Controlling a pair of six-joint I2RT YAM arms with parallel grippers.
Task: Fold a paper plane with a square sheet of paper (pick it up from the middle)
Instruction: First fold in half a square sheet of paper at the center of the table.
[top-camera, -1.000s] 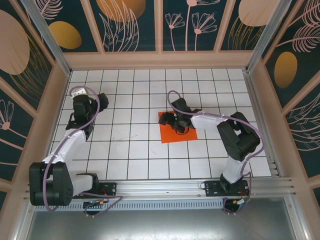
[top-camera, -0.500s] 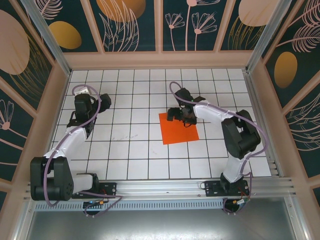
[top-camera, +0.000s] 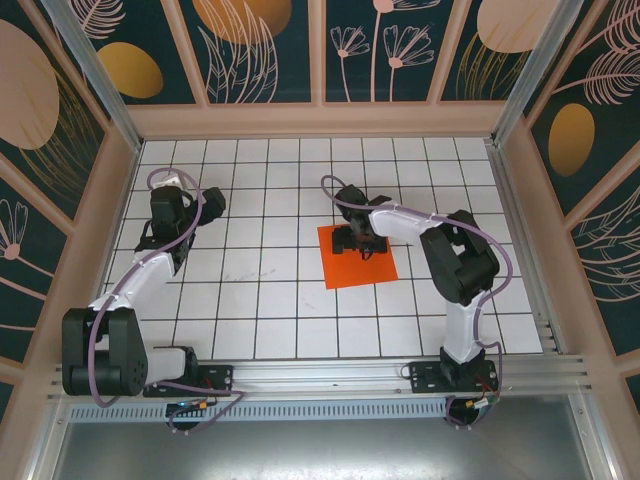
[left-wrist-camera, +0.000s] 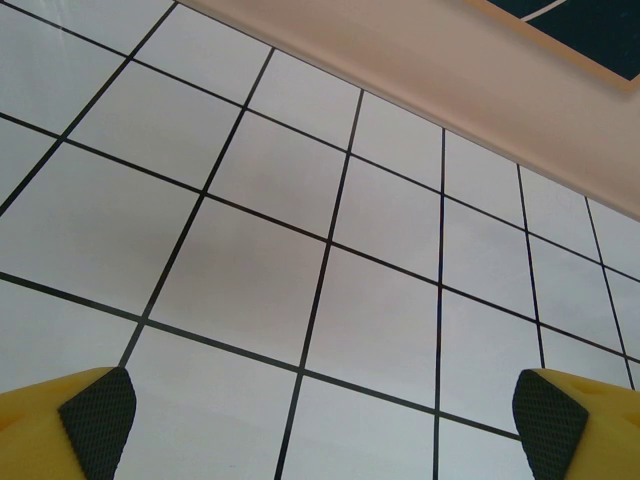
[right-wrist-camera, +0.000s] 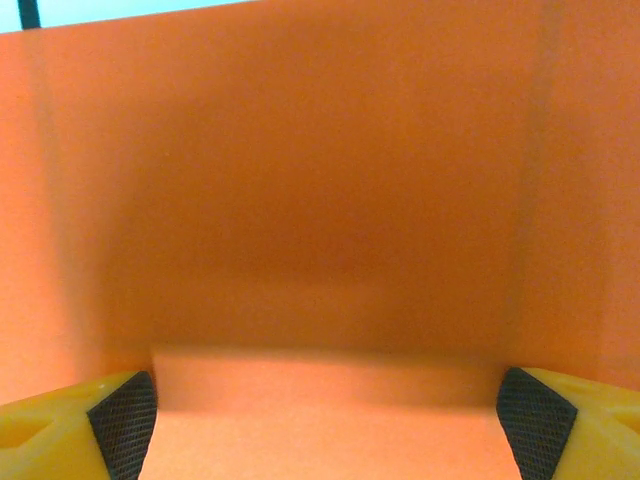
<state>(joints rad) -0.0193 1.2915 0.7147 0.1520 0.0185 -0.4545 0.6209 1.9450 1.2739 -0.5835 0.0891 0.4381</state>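
Observation:
The square sheet of paper (top-camera: 358, 266) is bright orange-red and lies flat and unfolded on the white tiled table, right of centre. My right gripper (top-camera: 360, 242) hovers low over the sheet's far half, open. In the right wrist view the orange sheet (right-wrist-camera: 320, 200) spreads under the right gripper (right-wrist-camera: 325, 425), whose black pads (right-wrist-camera: 125, 420) stand wide apart with nothing between them. My left gripper (top-camera: 188, 205) is open at the far left over bare tiles. Its pads (left-wrist-camera: 100, 420) sit wide apart in the left wrist view, around the left gripper's centre (left-wrist-camera: 320, 425). No paper plane is in view.
Patterned walls with a pale base (top-camera: 320, 120) enclose the table on three sides. A metal rail (top-camera: 330, 378) holding both arm bases runs along the near edge. The wall's pale base (left-wrist-camera: 420, 90) lies a few tiles ahead of the left gripper.
My right gripper pulled back to the sheet's far edge, then came forward over the sheet again, and its elbow swung left. The sheet stayed put. The left arm barely shifted.

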